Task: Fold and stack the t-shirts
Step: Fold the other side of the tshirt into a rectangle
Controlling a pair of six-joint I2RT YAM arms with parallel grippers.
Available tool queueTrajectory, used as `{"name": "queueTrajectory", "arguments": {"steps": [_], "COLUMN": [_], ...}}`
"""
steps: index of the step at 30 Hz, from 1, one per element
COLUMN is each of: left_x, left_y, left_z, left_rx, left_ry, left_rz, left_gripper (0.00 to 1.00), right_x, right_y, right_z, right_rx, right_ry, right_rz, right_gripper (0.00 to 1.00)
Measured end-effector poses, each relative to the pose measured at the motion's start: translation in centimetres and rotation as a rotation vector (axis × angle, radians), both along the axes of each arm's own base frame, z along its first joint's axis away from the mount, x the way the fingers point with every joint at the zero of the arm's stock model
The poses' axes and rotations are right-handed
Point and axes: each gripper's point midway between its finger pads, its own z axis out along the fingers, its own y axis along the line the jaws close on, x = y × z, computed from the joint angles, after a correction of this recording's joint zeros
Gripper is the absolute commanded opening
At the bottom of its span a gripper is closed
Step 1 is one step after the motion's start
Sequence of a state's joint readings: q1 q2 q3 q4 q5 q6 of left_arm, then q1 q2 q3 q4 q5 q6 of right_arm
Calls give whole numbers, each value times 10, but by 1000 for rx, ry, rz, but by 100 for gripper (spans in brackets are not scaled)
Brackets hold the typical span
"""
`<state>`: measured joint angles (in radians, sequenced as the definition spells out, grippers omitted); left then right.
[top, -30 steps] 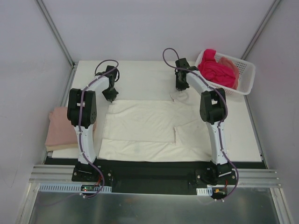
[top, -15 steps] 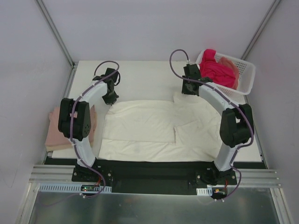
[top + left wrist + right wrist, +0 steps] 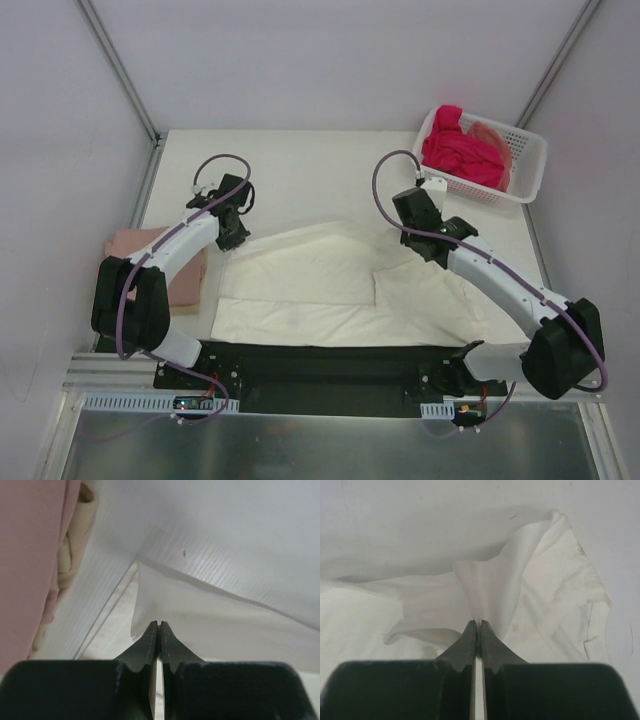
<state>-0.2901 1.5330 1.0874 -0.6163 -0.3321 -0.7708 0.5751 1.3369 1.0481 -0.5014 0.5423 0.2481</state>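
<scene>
A cream-white t-shirt (image 3: 320, 285) lies spread on the table, its far edge lifted and drawn toward the front. My left gripper (image 3: 236, 236) is shut on its far left corner; in the left wrist view the jaws (image 3: 158, 625) pinch the cloth (image 3: 210, 620). My right gripper (image 3: 428, 245) is shut on its far right edge; in the right wrist view (image 3: 478, 624) the cloth (image 3: 490, 590) rises in a peak from the jaws. A folded dusty pink t-shirt (image 3: 185, 275) lies at the left, also in the left wrist view (image 3: 25, 555). Magenta and peach t-shirts (image 3: 462, 148) sit in the basket.
A white lattice basket (image 3: 525, 165) stands at the back right corner. The white table (image 3: 300, 170) has metal rails along its sides and a black mounting bar (image 3: 320, 360) at the front where the arms are bolted.
Both grippers have moved toward the front, pulling the cream-white t-shirt's far edge over its body. The right arm has swung out and risen to the right; the left arm has risen too.
</scene>
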Motion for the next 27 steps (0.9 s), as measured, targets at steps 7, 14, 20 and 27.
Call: {"name": "queueTrajectory", "arguments": {"steps": [7,14,20,27], "left_x": [-31,-60,-75,-75], "left_y": [11,19,21,17], "left_z": [3,4,-2,-2], "left_rx": [-1,-21,-28,-35], "left_ry": [-38,-86,-90,-94], "left_rz": [26,33,34,22], "left_gripper": [0,0,0,0], "right_x": [-50,-98,-120,-126], "right_y": [-11,-20,-27,-38], "right_z": [-4,-23,-17,-4], "right_rx": [-16,-55,-77,-125], "right_ry": [-5,43,13,-8], "right_rz": [-36,-40,-57,-77], "right_gripper": [4,6,8,9]}}
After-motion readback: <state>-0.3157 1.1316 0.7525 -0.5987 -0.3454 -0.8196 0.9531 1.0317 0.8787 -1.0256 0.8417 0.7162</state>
